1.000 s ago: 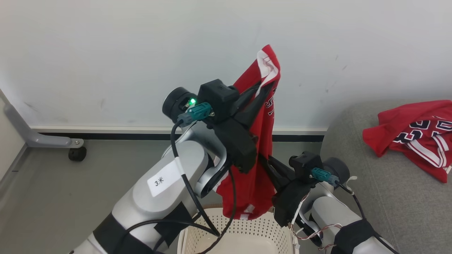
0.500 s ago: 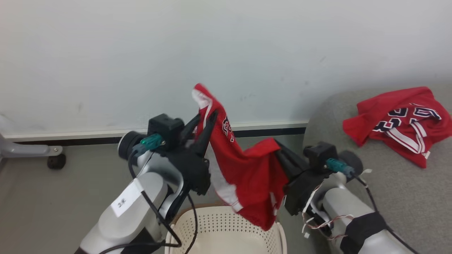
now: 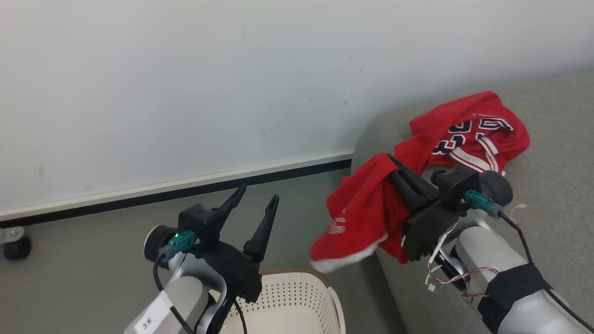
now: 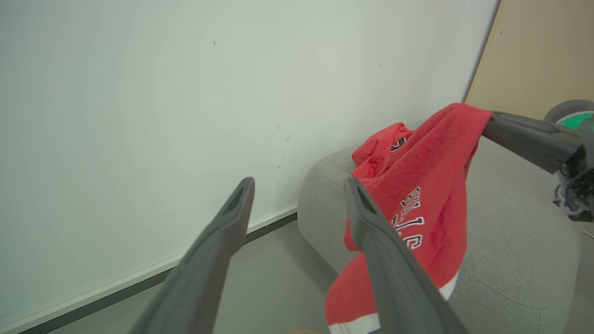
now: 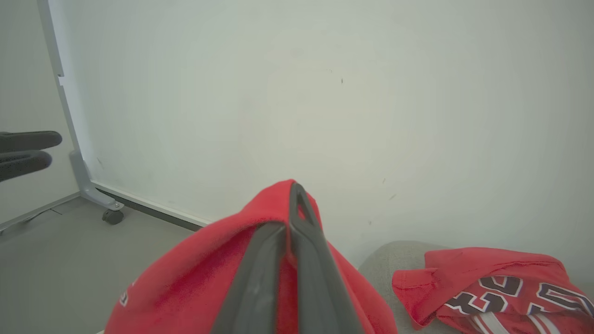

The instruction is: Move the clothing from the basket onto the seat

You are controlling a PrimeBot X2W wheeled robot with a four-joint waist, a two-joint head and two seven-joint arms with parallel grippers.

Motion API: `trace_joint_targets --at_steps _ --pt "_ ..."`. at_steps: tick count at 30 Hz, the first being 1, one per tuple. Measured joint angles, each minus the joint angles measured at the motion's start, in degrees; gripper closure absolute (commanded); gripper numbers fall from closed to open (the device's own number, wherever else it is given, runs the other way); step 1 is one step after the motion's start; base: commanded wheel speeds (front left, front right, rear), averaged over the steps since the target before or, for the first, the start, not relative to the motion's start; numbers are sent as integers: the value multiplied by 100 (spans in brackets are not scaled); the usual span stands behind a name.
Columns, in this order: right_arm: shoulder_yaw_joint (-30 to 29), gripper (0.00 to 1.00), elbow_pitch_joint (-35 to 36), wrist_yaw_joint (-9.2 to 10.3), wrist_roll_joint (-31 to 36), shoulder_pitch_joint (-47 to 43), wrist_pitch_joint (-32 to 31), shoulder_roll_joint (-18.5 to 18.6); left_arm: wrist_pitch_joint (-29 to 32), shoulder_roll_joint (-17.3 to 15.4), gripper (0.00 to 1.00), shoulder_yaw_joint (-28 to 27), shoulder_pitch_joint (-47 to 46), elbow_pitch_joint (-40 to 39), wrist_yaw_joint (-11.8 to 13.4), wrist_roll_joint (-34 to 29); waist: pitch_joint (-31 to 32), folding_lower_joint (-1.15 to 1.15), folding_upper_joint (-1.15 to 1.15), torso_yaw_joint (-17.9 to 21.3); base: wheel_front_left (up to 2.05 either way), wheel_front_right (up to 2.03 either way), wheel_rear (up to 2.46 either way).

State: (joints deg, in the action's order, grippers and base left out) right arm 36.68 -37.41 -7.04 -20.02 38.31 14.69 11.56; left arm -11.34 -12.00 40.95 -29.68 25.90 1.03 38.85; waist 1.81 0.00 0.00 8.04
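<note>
A red garment with white trim hangs from my right gripper, which is shut on its top fold beside the rounded end of the grey seat. The right wrist view shows the fabric draped over both closed fingers. My left gripper stands open and empty above the cream basket, well left of the cloth; through its spread fingers I see the hanging garment. A second red piece of clothing lies crumpled on the seat. The basket's inside is mostly hidden.
A white wall with a dark baseboard runs behind everything. A grey frame on a black caster stands at the far left on the grey floor. The seat stretches away to the right.
My left gripper opened, let go of the garment and dropped lower. The right gripper carried the garment rightwards to the seat's end. The head camera turned right.
</note>
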Motion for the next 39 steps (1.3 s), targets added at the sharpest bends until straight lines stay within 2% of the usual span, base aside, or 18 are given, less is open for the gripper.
trace_joint_targets --at_steps 4,6,24,28,39 --pt "-45 100 176 53 97 -1 1 141 -51 -32 0 35 204 -78 0 -1 3 0 0 212 0 0 0" --pt "-99 100 448 152 169 -8 1 310 -137 -24 0 90 478 -246 5 -10 10 0 0 510 0 0 0" --pt "-363 100 1350 339 264 -34 1 835 -246 88 0 197 964 -875 234 -169 -134 0 0 1778 0 0 0" --pt "-538 100 1384 350 227 23 0 960 -246 122 0 283 893 -1016 250 -357 -337 0 0 1921 0 0 0" --pt "-1023 100 881 300 181 1598 -160 1317 -70 3 0 390 217 -1400 285 -758 -1206 1 0 1837 0 0 0"
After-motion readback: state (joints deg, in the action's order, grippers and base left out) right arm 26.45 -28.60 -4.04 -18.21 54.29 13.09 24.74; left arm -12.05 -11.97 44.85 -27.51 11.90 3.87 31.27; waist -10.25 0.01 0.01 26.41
